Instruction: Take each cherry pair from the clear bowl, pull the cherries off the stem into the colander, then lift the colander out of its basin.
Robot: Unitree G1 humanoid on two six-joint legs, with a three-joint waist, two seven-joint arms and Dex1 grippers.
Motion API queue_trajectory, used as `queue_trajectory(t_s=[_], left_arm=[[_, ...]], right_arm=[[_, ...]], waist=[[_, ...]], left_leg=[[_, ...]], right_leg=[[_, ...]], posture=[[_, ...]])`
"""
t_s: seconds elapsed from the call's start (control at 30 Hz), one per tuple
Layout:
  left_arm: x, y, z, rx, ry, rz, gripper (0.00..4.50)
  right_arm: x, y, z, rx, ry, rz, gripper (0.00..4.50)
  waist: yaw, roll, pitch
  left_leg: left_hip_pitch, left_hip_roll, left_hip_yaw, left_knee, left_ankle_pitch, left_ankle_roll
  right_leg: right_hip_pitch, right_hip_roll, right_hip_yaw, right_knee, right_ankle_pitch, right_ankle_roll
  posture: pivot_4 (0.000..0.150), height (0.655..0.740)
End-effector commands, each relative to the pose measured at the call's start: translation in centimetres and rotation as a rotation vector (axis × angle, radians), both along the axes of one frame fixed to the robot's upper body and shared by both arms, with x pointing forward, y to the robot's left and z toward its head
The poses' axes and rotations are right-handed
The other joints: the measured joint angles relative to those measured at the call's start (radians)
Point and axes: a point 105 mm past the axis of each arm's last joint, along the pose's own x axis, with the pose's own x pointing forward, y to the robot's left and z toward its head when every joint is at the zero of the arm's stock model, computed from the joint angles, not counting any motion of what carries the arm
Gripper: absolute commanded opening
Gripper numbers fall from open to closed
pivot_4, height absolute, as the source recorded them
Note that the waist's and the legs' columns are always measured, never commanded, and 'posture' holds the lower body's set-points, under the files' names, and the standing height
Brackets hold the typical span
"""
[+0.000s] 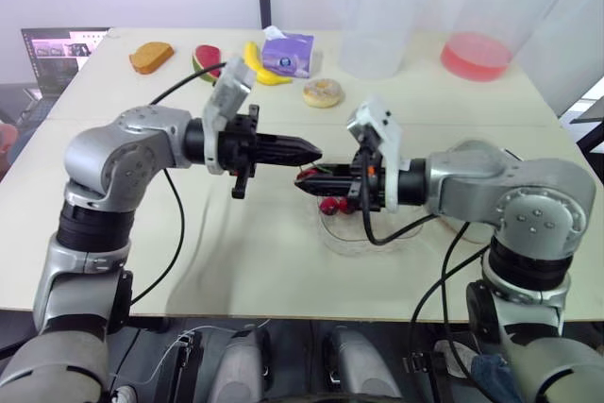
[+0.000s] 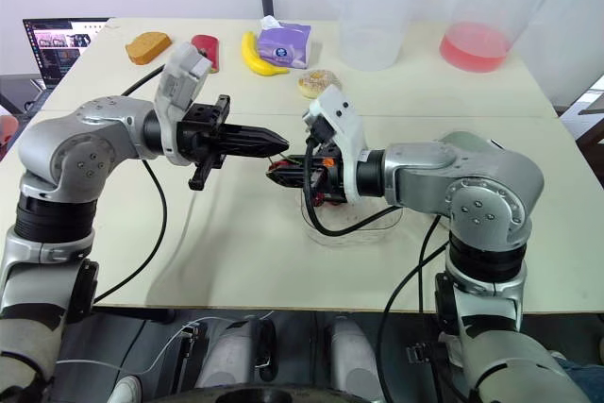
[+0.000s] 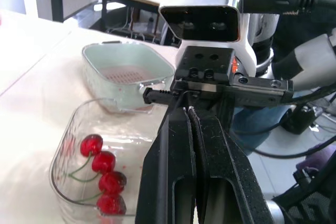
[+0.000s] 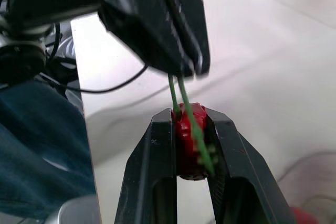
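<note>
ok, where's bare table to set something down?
Free: near-left table, between the left arm and the clear bowl; also the far-right stretch beyond the right arm, right of the donut. Crowded: centre, where the left gripper clamps the stem and the right gripper a cherry, beside the bowl; far-left, around the banana.

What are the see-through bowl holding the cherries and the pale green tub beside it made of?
Clear bowl: probably thin plastic, possibly glass. Its walls are glossy and see-through, with bright glints. Pale green basin: likely plastic with a satin finish, going by its soft rounded corners, even colour and slightly translucent rim.
</note>
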Motion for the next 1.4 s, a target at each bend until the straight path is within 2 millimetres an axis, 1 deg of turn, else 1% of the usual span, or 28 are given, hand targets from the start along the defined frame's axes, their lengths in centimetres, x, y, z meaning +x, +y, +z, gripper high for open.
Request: queue_trajectory(t_s=[0.03,0.2,0.27,0.33,0.4,0.43,0.47,0.57,0.63,0.7,0.83,0.9,0.97,1.03,1.1,1.13,1.27,1.33,1.37,1.4], left_arm=[[-0.5,0.7,1.0,-0.013,-0.056,0.013,0.00],[-0.4,0.9,0.9,-0.016,-0.051,0.031,0.00],[-0.5,1.0,0.9,-0.017,-0.050,0.032,0.00],[-0.5,1.0,0.7,-0.014,-0.048,0.033,0.00],[-0.5,1.0,0.4,-0.003,-0.048,0.035,0.00],[-0.6,1.1,0.3,0.002,-0.048,0.036,0.00],[-0.7,1.1,0.2,0.003,-0.047,0.037,0.00],[-0.9,1.1,0.0,0.003,-0.044,0.036,0.00],[-1.1,1.0,-0.1,0.003,-0.043,0.034,0.00],[-1.2,0.9,-0.2,0.003,-0.043,0.033,0.00],[-1.2,0.8,-0.1,0.003,-0.044,0.031,0.00],[-1.1,0.8,-0.2,0.007,-0.047,0.030,0.00],[-1.1,0.8,-0.1,0.008,-0.048,0.031,0.00],[-1.0,0.8,-0.1,0.007,-0.047,0.033,0.00],[-1.0,0.7,-0.2,0.009,-0.047,0.034,0.00],[-1.0,0.8,-0.3,0.012,-0.048,0.037,0.00],[-0.9,1.0,-0.7,0.024,-0.042,0.052,0.00],[-0.6,1.5,-1.0,0.036,-0.039,0.081,0.00],[-0.4,1.8,-1.1,0.037,-0.032,0.104,0.00],[-0.1,2.3,-1.2,0.032,-0.018,0.135,0.00]], right_arm=[[0.1,-1.2,-0.8,-0.022,0.007,-0.051,0.27],[0.3,-2.5,-0.5,-0.012,-0.011,-0.105,0.27],[0.3,-3.2,0.4,0.012,-0.036,-0.132,0.27],[0.7,-4.8,1.5,0.032,-0.074,-0.203,0.27],[1.4,-8.3,2.0,-0.007,-0.103,-0.353,0.27],[1.6,-9.5,2.1,-0.028,-0.111,-0.404,0.27],[1.9,-12.3,1.7,-0.084,-0.117,-0.531,0.27],[1.7,-17.7,1.0,-0.211,-0.130,-0.747,0.27],[1.3,-20.4,0.4,-0.266,-0.132,-0.860,0.27],[1.2,-21.5,-0.2,-0.317,-0.140,-0.910,0.27],[1.3,-22.2,-1.5,-0.344,-0.114,-0.952,0.27],[1.4,-22.3,-1.8,-0.347,-0.104,-0.967,1.26],[1.4,-22.3,-2.0,-0.343,-0.102,-0.963,2.10],[1.4,-22.2,-2.0,-0.342,-0.102,-0.958,3.18],[1.5,-22.3,-1.8,-0.337,-0.112,-0.961,4.14],[1.6,-22.3,-1.4,-0.322,-0.128,-0.962,4.47],[1.7,-21.7,1.0,-0.241,-0.207,-0.922,4.47],[1.5,-20.3,2.6,-0.179,-0.266,-0.848,4.47],[1.3,-18.9,3.7,-0.134,-0.308,-0.768,4.47],[0.6,-16.8,4.8,-0.080,-0.358,-0.647,4.47]], waist=[[-0.001,0.000,0.000],[-0.002,0.000,0.000],[-0.001,0.000,0.000],[0.000,0.000,0.000],[0.007,0.000,0.000],[0.008,0.000,0.000],[0.010,0.000,0.000],[0.007,0.000,0.000],[0.003,0.000,0.000],[-0.004,0.000,0.000],[-0.011,0.001,0.000],[-0.008,0.000,0.000],[-0.003,0.000,0.000],[0.001,0.000,0.000],[0.004,0.000,0.000],[0.005,0.000,0.000],[0.004,0.000,0.000],[0.001,0.001,0.000],[-0.001,0.001,0.000],[-0.002,0.001,0.000]], left_leg=[[0.000,0.000,0.000,0.000,0.000,0.000],[0.000,0.001,0.000,0.000,0.000,0.000],[0.000,0.001,0.000,0.000,0.000,0.000],[0.000,0.000,0.000,0.000,0.000,0.000],[0.000,-0.001,0.000,0.000,0.000,0.000],[0.000,-0.001,0.000,0.000,0.000,0.000],[0.000,-0.001,0.000,0.000,0.000,0.000],[0.000,-0.002,0.000,0.000,-0.001,0.002],[0.000,-0.001,0.000,0.000,-0.001,0.001],[0.001,0.000,0.000,-0.001,0.000,0.001],[0.003,0.001,0.000,-0.002,0.001,-0.001],[0.003,0.000,0.000,-0.002,0.001,-0.001],[0.002,0.000,0.000,-0.002,0.001,-0.001],[0.002,0.000,0.000,-0.002,0.001,-0.001],[0.002,0.000,0.000,-0.001,0.001,-0.001],[0.002,0.000,0.000,-0.001,0.001,-0.001],[0.002,0.000,0.000,-0.001,0.001,-0.001],[0.002,0.000,0.000,-0.002,0.001,-0.001],[0.002,0.000,0.000,-0.002,0.001,-0.001],[0.002,0.000,0.000,-0.002,0.001,-0.001]], right_leg=[[0.000,0.000,0.000,0.000,0.000,0.000],[0.000,0.000,0.001,0.000,0.000,0.000],[0.000,0.000,0.000,0.000,0.000,0.000],[0.000,0.000,0.000,0.000,0.000,0.000],[0.000,-0.001,0.000,0.000,0.000,0.000],[0.001,-0.001,0.000,-0.001,0.000,0.000],[0.001,-0.001,0.000,-0.002,0.000,0.000],[0.002,-0.003,0.000,-0.004,0.000,0.000],[0.002,-0.002,0.000,-0.004,0.000,0.000],[0.002,-0.001,0.001,-0.003,0.000,0.000],[0.002,0.002,0.002,-0.001,0.000,0.000],[0.002,0.002,0.002,-0.002,0.000,0.000],[0.002,0.002,0.002,-0.002,0.000,0.000],[0.002,0.002,0.002,-0.002,0.000,0.001],[0.002,0.002,0.002,-0.002,0.000,0.001],[0.002,0.002,0.002,-0.002,0.000,0.001],[0.002,0.002,0.002,-0.002,0.000,0.000],[0.002,0.002,0.002,-0.002,0.000,0.001],[0.002,0.002,0.002,-0.002,0.000,0.000],[0.002,0.002,0.002,-0.002,0.000,0.000]], posture=[[0.150,0.7400],[0.150,0.7400],[0.150,0.7400],[0.150,0.7400],[0.150,0.7400],[0.150,0.7400],[0.150,0.7400],[0.150,0.7400],[0.150,0.7400],[0.150,0.7400],[0.150,0.7400],[0.150,0.7400],[0.150,0.7400],[0.150,0.7400],[0.150,0.7400],[0.150,0.7400],[0.150,0.7400],[0.150,0.7400],[0.150,0.7400],[0.150,0.7400]])
